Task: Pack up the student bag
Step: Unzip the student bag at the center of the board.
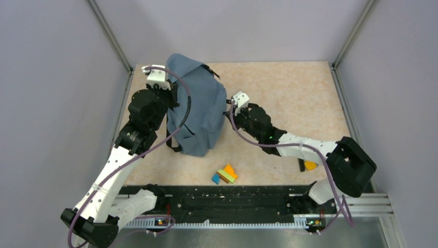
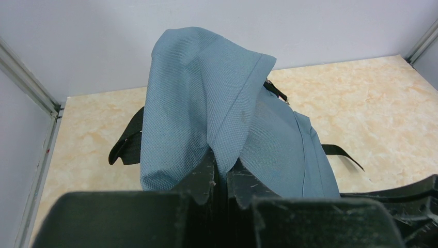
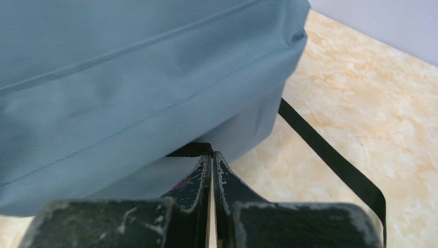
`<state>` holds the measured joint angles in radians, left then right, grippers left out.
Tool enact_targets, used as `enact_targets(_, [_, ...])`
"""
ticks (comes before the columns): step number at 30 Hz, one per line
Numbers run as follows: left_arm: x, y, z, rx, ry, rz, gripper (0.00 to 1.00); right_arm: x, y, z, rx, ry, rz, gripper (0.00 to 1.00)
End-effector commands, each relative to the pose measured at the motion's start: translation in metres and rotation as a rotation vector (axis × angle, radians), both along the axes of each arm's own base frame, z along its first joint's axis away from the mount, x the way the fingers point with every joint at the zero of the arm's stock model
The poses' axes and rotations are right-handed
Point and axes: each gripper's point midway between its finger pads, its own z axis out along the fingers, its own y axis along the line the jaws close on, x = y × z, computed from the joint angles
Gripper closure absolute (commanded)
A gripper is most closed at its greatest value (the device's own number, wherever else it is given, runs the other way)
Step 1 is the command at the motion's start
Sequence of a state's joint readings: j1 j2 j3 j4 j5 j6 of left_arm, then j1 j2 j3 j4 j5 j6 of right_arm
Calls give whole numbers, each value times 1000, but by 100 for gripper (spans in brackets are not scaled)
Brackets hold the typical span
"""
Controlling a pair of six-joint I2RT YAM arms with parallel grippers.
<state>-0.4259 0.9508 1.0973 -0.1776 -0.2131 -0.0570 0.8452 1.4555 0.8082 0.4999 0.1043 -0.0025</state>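
The left end effector pinches a fold of the student bag, holding the slate-blue fabric up in a peak. The right end effector is pressed together at the bag's right edge, beside a black strap. The bag lies at the far left of the counter, its long axis running far to near.

Matt woven-cloth student bag

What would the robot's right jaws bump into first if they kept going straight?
The bag, almost at once. The shut right jaws point into its blue side, tips at the fabric beside a black strap. Whether they already touch is hard to tell.
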Motion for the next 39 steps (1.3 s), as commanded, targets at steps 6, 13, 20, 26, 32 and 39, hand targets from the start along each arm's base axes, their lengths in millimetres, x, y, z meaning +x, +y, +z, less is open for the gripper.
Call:
enact_targets(6, [-1, 9, 24, -34, -79, 34, 94, 67, -21, 28, 104, -46, -163, 100])
enact_targets(13, [0, 9, 23, -31, -75, 33, 94, 110, -35, 34, 95, -74, -237, 100])
enact_targets(20, [0, 10, 23, -26, -76, 37, 93, 144, -42, 20, 73, -56, -270, 100])
enact_targets(26, [0, 9, 22, -26, -73, 32, 93, 142, -49, 21, 92, -37, -236, 100])
enact_targets(32, [-1, 11, 24, -16, -79, 36, 84, 93, -69, 34, 198, -24, -206, 45])
enact_targets(39, [2, 6, 25, 9, -61, 16, 76, 32, -54, 27, 379, 125, -10, 40])
